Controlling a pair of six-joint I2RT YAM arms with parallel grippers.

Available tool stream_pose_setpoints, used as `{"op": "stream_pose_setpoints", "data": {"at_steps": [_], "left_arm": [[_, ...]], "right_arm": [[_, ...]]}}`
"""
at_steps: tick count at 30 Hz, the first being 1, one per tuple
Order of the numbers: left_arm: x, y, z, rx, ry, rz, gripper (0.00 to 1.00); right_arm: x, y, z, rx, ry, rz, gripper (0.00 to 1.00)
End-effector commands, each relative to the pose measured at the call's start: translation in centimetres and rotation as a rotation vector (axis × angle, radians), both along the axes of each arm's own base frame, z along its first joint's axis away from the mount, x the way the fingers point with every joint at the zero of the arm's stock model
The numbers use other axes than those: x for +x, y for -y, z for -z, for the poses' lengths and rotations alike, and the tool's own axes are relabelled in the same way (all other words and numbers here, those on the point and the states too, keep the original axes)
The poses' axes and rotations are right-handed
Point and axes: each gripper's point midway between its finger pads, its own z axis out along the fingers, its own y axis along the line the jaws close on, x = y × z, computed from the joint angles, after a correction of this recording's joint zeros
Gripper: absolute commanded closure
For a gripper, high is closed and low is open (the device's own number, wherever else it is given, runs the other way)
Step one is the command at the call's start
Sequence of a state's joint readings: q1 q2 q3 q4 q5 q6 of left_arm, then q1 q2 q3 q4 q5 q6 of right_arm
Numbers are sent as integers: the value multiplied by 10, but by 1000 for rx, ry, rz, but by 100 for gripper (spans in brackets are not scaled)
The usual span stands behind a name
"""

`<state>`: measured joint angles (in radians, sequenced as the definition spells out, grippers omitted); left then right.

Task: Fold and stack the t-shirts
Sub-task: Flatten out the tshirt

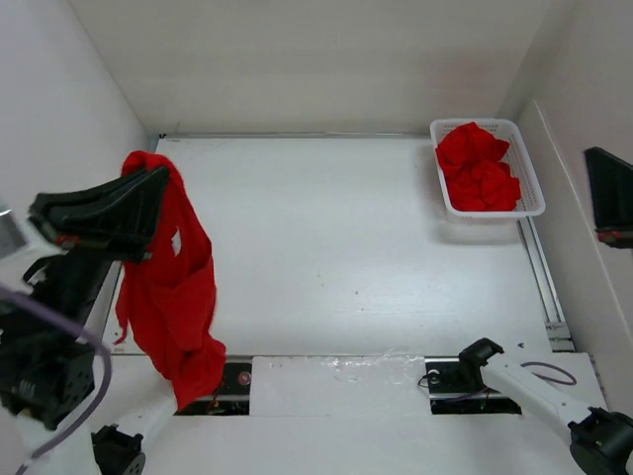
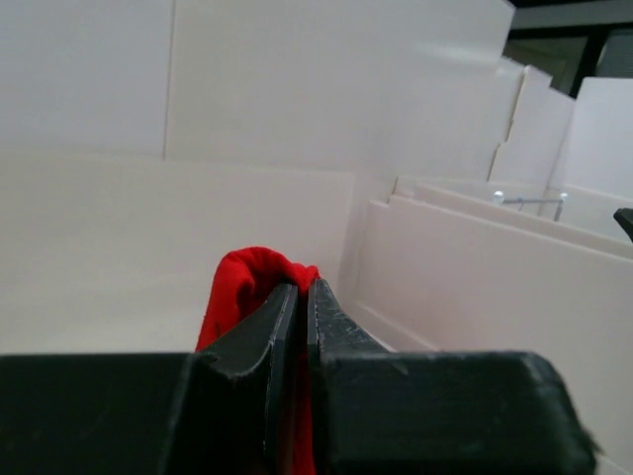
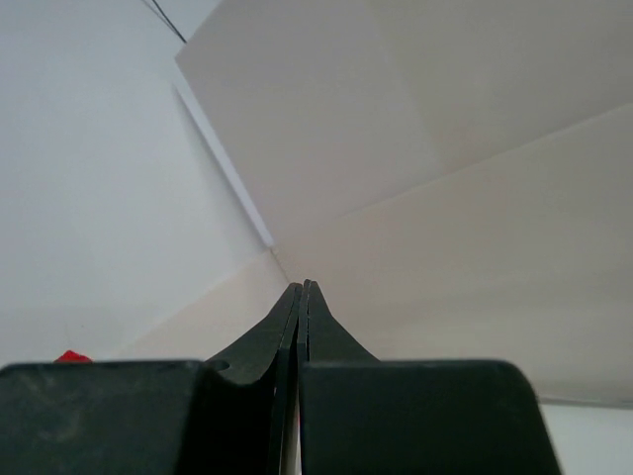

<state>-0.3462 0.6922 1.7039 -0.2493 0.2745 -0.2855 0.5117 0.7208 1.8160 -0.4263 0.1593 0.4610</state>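
Left tool [image 1: 156,180] pinches a red t-shirt [image 1: 173,297] that hangs beneath it.

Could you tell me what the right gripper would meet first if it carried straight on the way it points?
Probably the white wall panel. The right gripper has its fingers shut on nothing, and no object shows in between.

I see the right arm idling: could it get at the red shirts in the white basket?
Probably yes. The basket sits on its side of the table, shirts heaped uncovered, nothing lying between. Its hand is shut and empty, so it must open first.
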Motion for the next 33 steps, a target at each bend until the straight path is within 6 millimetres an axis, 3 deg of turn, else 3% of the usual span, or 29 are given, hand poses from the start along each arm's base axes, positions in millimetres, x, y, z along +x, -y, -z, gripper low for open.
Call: {"op": "stream_pose_setpoints", "data": {"at_steps": [1,4,5,6,7,8,10,11,12,13,15,20,24,31,32,33], "left_arm": [[70,19,13,-72,-98,2,100],[131,55,55,-22,-203,78,100],[173,76,85,14,-303,103,100],[195,88,106,44,-358,125,100],[216,100,126,72,-416,145,100],[254,120,169,112,-531,165,100],[282,143,206,164,-604,166,100],[296,145,212,167,-632,147,97],[321,155,247,193,-714,144,76],[328,159,248,198,-730,143,3],[347,166,269,214,-779,141,0],[356,164,264,211,-769,104,0],[358,157,267,212,-775,62,0],[336,132,268,198,-799,-28,0],[333,124,281,194,-837,-66,0],[322,115,273,175,-830,-86,0]], "right_arm": [[48,-22,24,7,-95,2,100],[95,-43,58,-5,-202,15,100],[107,-42,66,11,-232,45,100],[127,-51,84,-3,-269,58,100],[133,-55,91,3,-281,52,100],[145,-59,103,-6,-310,66,100],[171,-68,131,-42,-392,96,100],[179,-69,139,-49,-420,115,100],[188,-69,151,-60,-458,143,100],[200,-73,166,-85,-504,158,100],[208,-74,174,-99,-531,172,100],[220,-67,196,-107,-582,211,100],[225,-64,199,-114,-589,213,100],[226,-70,214,-144,-638,188,100],[225,-70,218,-152,-653,189,100],[227,-71,220,-159,-665,191,100]]}}
